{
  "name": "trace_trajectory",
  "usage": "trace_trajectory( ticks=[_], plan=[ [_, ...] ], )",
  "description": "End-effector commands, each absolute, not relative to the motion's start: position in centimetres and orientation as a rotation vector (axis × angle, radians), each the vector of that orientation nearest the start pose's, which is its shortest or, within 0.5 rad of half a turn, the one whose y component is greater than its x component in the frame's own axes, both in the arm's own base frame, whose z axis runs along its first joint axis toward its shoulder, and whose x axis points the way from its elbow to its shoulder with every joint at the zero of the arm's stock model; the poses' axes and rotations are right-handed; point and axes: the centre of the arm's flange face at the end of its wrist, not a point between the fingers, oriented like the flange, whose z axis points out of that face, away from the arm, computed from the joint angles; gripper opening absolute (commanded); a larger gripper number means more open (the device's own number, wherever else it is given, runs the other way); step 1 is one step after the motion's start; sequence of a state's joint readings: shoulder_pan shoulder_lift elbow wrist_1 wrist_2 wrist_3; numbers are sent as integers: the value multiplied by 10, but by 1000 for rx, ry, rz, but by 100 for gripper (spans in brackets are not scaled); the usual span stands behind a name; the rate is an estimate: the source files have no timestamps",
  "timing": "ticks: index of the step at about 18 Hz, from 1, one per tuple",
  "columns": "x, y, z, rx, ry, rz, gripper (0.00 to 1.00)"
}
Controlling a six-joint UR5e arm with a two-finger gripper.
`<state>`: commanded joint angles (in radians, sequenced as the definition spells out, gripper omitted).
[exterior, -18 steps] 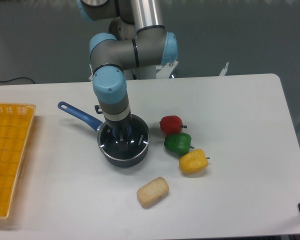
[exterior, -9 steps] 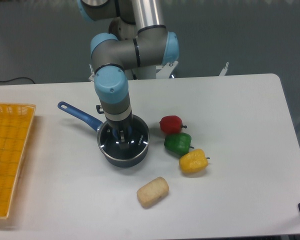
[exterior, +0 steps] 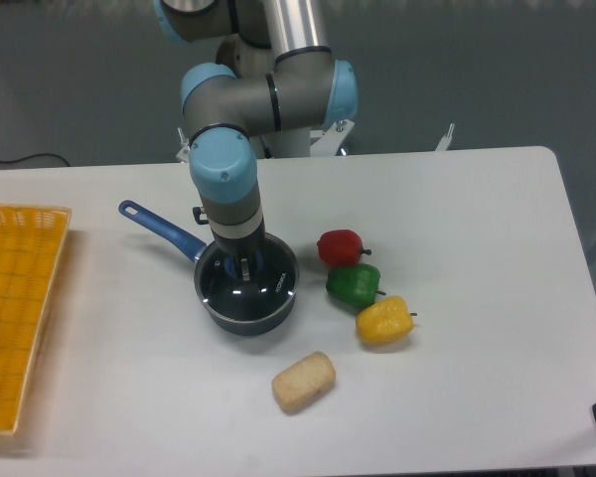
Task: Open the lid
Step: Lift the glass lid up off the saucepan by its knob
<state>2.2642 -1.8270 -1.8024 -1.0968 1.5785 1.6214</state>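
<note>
Shifted slightly right, end effector (exterior: 244, 266) grips the lid (exterior: 246, 282) knob.

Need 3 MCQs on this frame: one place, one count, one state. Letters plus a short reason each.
1. Where is the bread roll?
A. In the yellow basket
B. On the table in front of the saucepan
C. Inside the saucepan

2. How many peppers lie right of the saucepan?
A. Two
B. Three
C. Four

3. Where is the lid?
A. On the saucepan
B. Flat on the table
C. In the basket

Answers:
1 B: it lies on the table, nearer the camera.
2 B: red, green, yellow.
3 A: the gripper is at its knob.
</note>
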Motion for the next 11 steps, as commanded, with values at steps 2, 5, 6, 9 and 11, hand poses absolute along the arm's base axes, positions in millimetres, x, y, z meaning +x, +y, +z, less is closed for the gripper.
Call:
trace_trajectory(
  ticks=[2,5,6,9,11],
  plan=[
    [-252,511,292,-2820,1411,-5,67],
    [-255,509,296,-2823,1402,-1,67],
    [-256,509,299,-2825,1400,2,67],
    [-260,508,309,-2830,1392,5,67],
    [-263,509,317,-2836,1389,-10,67]
  ],
)
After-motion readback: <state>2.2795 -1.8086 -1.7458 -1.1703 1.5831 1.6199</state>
